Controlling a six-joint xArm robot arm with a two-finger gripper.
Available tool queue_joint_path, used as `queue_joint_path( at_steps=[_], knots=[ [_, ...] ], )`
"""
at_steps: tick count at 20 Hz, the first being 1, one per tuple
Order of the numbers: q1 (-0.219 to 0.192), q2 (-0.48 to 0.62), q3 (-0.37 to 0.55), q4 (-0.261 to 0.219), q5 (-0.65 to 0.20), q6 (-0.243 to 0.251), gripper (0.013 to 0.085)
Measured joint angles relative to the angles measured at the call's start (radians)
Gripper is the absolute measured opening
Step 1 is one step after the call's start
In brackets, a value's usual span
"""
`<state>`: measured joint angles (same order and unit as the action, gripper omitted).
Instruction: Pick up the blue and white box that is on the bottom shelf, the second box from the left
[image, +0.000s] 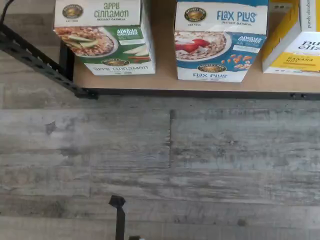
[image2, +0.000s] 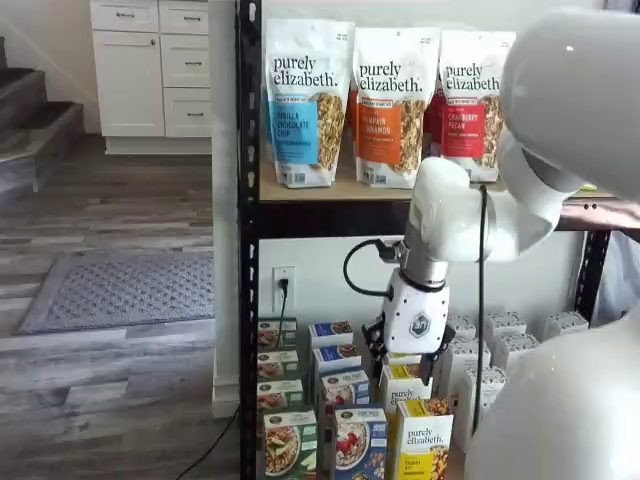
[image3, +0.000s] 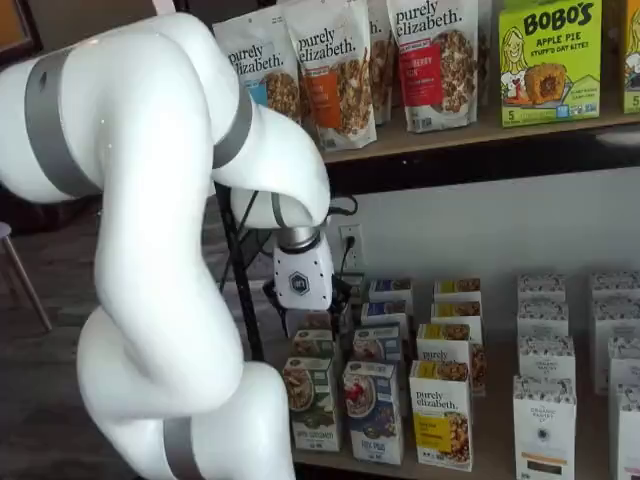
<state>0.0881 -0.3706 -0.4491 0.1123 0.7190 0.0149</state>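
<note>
Hanging over the floor in front of the shelf, your gripper (image2: 410, 362) holds nothing. Its jaws stand wide. The blue box (image: 220, 40) sits at the front edge.

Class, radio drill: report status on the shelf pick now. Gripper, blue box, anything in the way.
Gripper over the floor in front of the cartons, holding nothing; fingers wide open. Blue box upright at the bottom shelf front, untouched. Green carton and yellow carton flank it, gaps both sides.

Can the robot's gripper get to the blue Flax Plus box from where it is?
Probably yes. The Flax Plus box stands at the front of the bottom shelf with nothing before it, and the gripper hangs over the floor in front of the shelf.
</note>
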Motion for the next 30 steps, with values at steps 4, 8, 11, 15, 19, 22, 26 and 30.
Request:
queue_joint_path(
  at_steps=[4,8,11,15,19,22,26,30],
  knots=[
    [0.007,0.07,-0.002,0.018,-0.06,-0.012,0.085],
    [0.02,0.136,-0.011,0.018,-0.11,-0.005,0.085],
    [0.025,0.181,-0.02,0.026,-0.142,-0.008,0.085],
    [0.029,0.24,-0.034,0.045,-0.184,-0.025,0.085],
    [0.033,0.303,-0.054,0.028,-0.226,-0.009,0.085],
    [0.038,0.36,-0.073,0.007,-0.272,0.011,0.085],
    [0.043,0.435,-0.103,-0.028,-0.328,0.044,0.085],
    [0.042,0.503,-0.133,-0.076,-0.377,0.086,0.085]
  ],
)
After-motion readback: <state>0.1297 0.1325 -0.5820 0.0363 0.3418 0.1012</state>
